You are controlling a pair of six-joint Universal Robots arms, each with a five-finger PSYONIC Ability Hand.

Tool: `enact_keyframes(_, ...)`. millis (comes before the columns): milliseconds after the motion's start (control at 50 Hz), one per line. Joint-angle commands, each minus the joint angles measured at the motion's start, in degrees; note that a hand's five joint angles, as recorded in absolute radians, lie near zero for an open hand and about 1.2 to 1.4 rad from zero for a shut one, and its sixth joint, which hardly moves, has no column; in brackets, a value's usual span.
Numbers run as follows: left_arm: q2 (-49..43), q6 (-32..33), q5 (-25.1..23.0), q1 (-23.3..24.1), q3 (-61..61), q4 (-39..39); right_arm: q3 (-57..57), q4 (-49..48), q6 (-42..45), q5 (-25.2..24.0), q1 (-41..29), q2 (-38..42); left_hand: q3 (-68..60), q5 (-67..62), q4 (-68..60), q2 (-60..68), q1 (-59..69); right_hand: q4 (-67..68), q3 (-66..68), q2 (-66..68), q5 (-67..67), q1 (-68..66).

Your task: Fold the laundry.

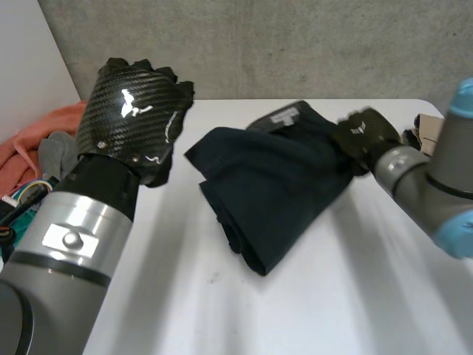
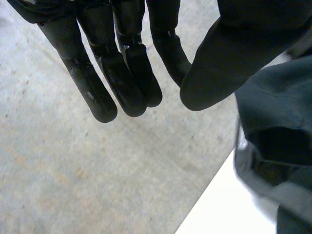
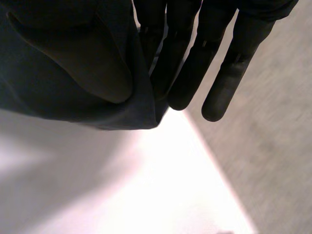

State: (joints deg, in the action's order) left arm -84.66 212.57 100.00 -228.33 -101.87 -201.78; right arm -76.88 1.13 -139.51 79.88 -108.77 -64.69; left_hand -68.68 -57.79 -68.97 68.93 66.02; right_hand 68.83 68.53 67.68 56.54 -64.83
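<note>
A dark navy garment (image 1: 273, 192) hangs bunched and partly folded above the middle of the white table (image 1: 332, 296), with a grey label (image 1: 283, 115) at its far edge. My right hand (image 1: 362, 134) is at the garment's right edge. In the right wrist view its thumb (image 3: 87, 63) presses the cloth (image 3: 53, 100) against straight fingers (image 3: 229, 83), pinching an edge. My left hand (image 1: 133, 111) hangs raised above the table's left side, apart from the garment. Its fingers (image 2: 126, 73) are straight with nothing between them and the thumb (image 2: 229, 58); the garment (image 2: 278, 122) lies beside it.
An orange cloth (image 1: 44, 133) and a grey one (image 1: 55, 151) are heaped off the table's left side. Some beige things (image 1: 425, 129) sit at the far right corner. A concrete wall (image 1: 295, 44) stands behind the table. The front of the table is bare.
</note>
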Motion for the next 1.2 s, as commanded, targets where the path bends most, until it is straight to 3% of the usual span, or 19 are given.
enact_keyframes(20,-4.6,-3.0,-1.8,-2.5,0.4,0.1,-8.0,23.7,-2.2,0.7,1.1,-5.7,-11.3,-12.2,-11.0,11.1,14.0,11.2,11.5,12.3,13.5,-15.2)
enact_keyframes(120,-7.0,-3.0,-2.0,-3.3,0.4,0.1,-10.9,24.9,-12.6,-0.8,-1.0,-11.3,-11.3,-12.2,-11.0,11.1,14.0,11.2,11.5,12.3,13.5,-15.2)
enact_keyframes(160,-8.0,-3.0,-2.0,-4.0,0.6,0.1,-11.8,25.0,-16.4,-4.0,-3.0,-12.8,-11.3,-12.2,-11.0,11.1,14.0,11.2,11.5,12.3,13.5,-15.2)
enact_keyframes(300,-8.5,-3.2,-1.7,-5.2,0.5,0.8,-12.0,19.0,-18.4,-5.4,-3.6,-14.9,-11.3,-12.2,-11.0,11.1,14.0,8.4,8.7,9.5,10.7,-12.4)
enact_keyframes(340,-8.5,-3.3,-1.7,-4.7,0.1,1.3,-12.1,17.2,-18.3,-5.3,-3.9,-14.7,12.9,12.1,13.2,-13.2,-10.3,1.0,1.3,2.2,3.3,-5.0)
enact_keyframes(360,-8.6,-3.3,-1.7,-4.4,-0.2,1.7,-12.0,16.9,-18.2,-5.3,-4.1,-14.4,21.7,20.8,22.0,-22.0,-19.0,-8.4,-8.1,-7.2,-6.1,4.4)
enact_keyframes(380,-8.6,-3.4,-1.7,-4.0,-0.3,2.3,-11.8,16.2,-17.4,-5.0,-4.3,-14.2,29.0,28.1,29.2,-29.2,-26.3,-29.9,-29.6,-28.8,-27.6,25.9)
enact_keyframes(400,-8.6,-3.9,-1.6,-2.9,-0.3,3.9,-11.8,16.2,-16.9,-4.6,-4.3,-14.0,37.2,36.3,37.5,-37.4,-34.5,-37.1,-36.8,-36.0,-34.8,33.1)
enact_keyframes(500,-8.9,-10.6,-1.3,-2.1,-0.5,11.8,-11.2,16.4,-11.2,-1.8,-4.5,-13.1,44.7,43.8,45.0,-44.9,-42.0,-47.9,-47.7,-46.8,-45.7,43.9)
enact_keyframes(660,-8.4,-25.9,-1.2,-4.0,-1.3,26.0,-9.2,15.7,-5.1,-3.1,-4.5,-18.5,44.5,43.6,44.8,-44.8,-41.8,-48.3,-48.0,-47.2,-46.0,44.3)
enact_keyframes(720,-8.4,-28.7,-1.5,-5.1,-2.5,27.8,-7.8,14.8,-1.5,-4.7,-4.6,-18.7,44.3,43.5,44.6,-44.6,-41.7,-48.6,-48.4,-47.5,-46.4,44.7)
enact_keyframes(840,-8.9,-30.4,-2.2,-7.3,-4.9,28.2,-5.7,12.6,4.2,-11.4,-6.5,-13.2,43.7,42.8,44.0,-43.9,-41.0,-48.5,-48.2,-47.3,-46.2,44.5)
enact_keyframes(1000,-10.3,-34.1,-5.3,-5.6,-6.1,28.3,-3.2,8.5,14.5,-22.4,-8.2,-3.0,40.1,39.2,40.4,-40.4,-37.5,-44.6,-44.3,-43.5,-42.3,40.6)
enact_keyframes(1100,-12.9,-37.0,-8.6,-5.4,-5.5,27.7,-0.7,8.2,19.9,-24.4,-9.0,2.5,39.8,38.9,40.1,-40.0,-37.1,-43.3,-43.0,-42.1,-41.0,39.3)
enact_keyframes(1200,-16.7,-37.0,-8.6,-4.2,-4.7,26.6,0.7,7.9,21.6,-25.4,-10.2,6.0,38.1,37.2,38.4,-38.4,-35.5,-43.1,-42.8,-42.0,-40.8,39.1)
